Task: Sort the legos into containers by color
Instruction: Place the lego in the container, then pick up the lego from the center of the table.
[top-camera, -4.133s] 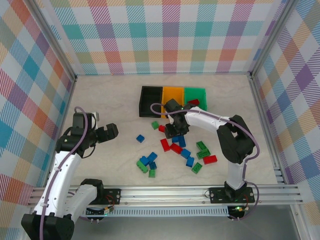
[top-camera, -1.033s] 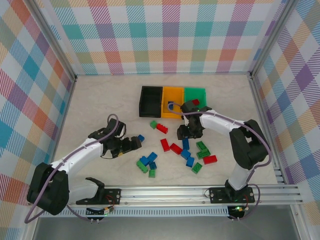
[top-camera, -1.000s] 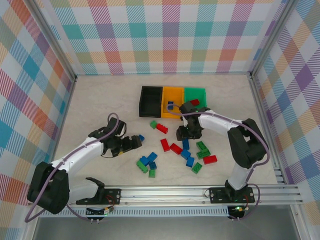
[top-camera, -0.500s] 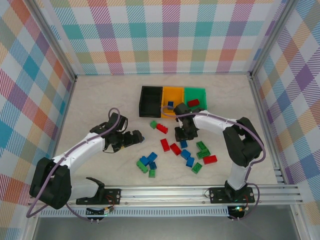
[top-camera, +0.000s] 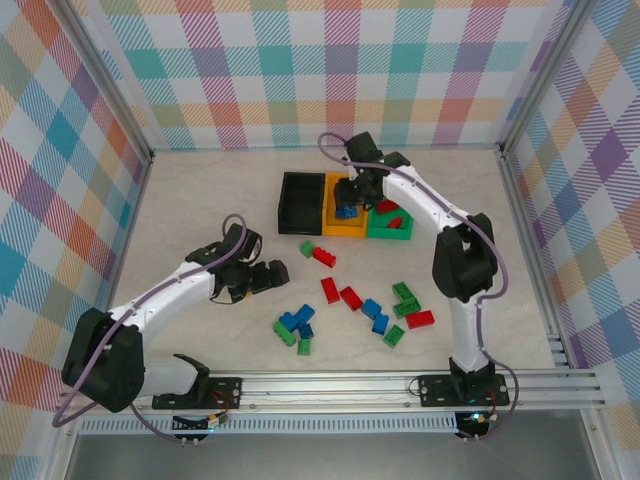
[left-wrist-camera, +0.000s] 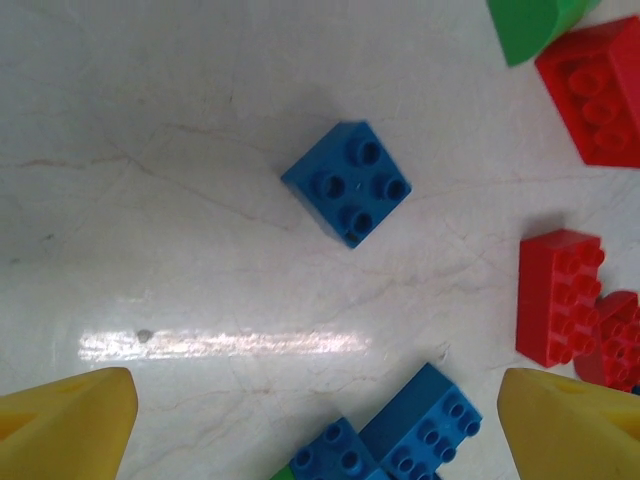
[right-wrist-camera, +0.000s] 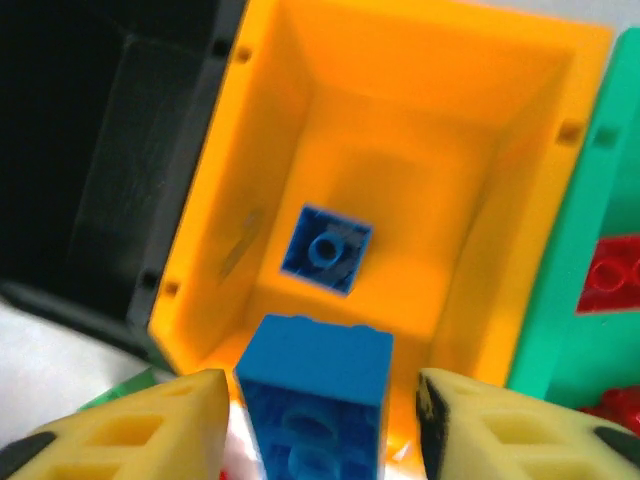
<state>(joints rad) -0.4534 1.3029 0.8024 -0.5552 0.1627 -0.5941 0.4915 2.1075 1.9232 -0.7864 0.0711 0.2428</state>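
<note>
Seemingly loose, a blue brick (right-wrist-camera: 312, 362) sits between the half-parted fingers of the right gripper (right-wrist-camera: 320, 388), gaps either side, right over the inside of the orange bin (right-wrist-camera: 400, 130); it should clear the near rim and land inside. Well short of the bin, the left gripper (left-wrist-camera: 315, 405) gapes wide and empty over a blue square brick (left-wrist-camera: 347, 183).
</note>
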